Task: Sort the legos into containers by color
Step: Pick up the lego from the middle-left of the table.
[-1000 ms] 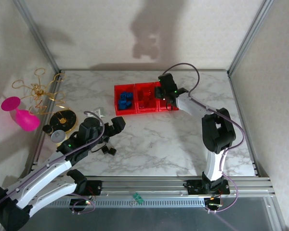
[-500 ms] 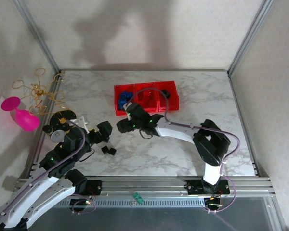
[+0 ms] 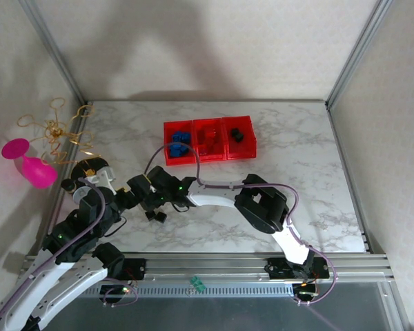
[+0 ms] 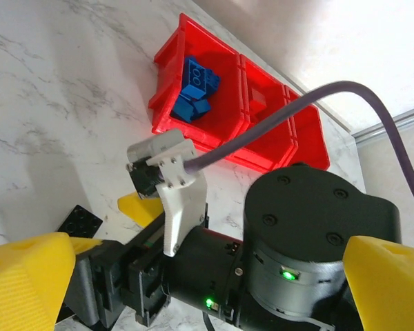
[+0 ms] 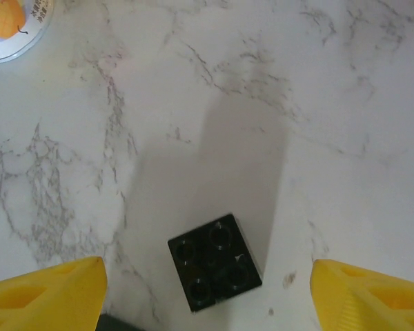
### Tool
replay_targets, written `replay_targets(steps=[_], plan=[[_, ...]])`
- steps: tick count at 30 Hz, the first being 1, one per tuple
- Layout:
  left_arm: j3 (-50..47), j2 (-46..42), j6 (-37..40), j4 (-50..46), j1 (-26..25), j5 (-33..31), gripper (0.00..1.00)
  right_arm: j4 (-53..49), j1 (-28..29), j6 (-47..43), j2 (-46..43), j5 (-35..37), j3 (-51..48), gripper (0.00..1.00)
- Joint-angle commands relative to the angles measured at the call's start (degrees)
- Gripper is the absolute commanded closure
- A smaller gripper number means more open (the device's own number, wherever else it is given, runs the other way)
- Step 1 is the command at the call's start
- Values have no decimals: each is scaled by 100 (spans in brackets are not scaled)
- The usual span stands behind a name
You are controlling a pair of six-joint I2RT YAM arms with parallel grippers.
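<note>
The containers (image 3: 168, 128) are three joined red bins at the back, seen in the left wrist view too (image 4: 167, 89). Blue legos (image 3: 178, 143) lie in the left bin, red ones (image 3: 208, 138) in the middle, a black one (image 3: 236, 134) in the right. Two black legos (image 3: 152, 215) rest on the marble at front left. My right gripper (image 5: 207, 296) hovers open over one black lego (image 5: 214, 262), its yellow fingers (image 5: 45, 293) wide on either side and not touching it. My left gripper (image 4: 207, 289) is open close behind, with the right arm's wrist (image 4: 310, 234) beyond its fingers.
A pink goblet (image 3: 27, 163), a gold wire tangle (image 3: 58, 131), a yellow-and-black disc (image 3: 93, 169) and a grey cap (image 3: 83, 194) crowd the left edge. A round printed lid (image 5: 14, 21) lies just beyond the black lego. The two grippers are almost touching at front left.
The right arm swung from the bins down to the front left and its jaws widened. The left arm drew back toward the near-left corner.
</note>
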Motion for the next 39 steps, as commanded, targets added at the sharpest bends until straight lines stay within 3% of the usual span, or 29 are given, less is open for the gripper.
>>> replay_targets(steps=[1,8,15,23,31,39], plan=[[116,-124,-68,-213,42,-222,0,-375,120,-344,321,417,393,22],[117,-180,-77,-229,42,-289,0,-692,168,-512,737,712,834,25],[93,-171,-52,-177,42,-288,0,-828,171,-411,707,1088,712,41],[22,-164,-60,-65,42,-237,0,-690,140,-341,516,972,601,63],[47,-86,5,132,42,-95,1,-466,-159,133,-442,737,-73,69],[-72,479,218,963,42,498,0,-548,-1077,794,-1917,1395,-1311,68]])
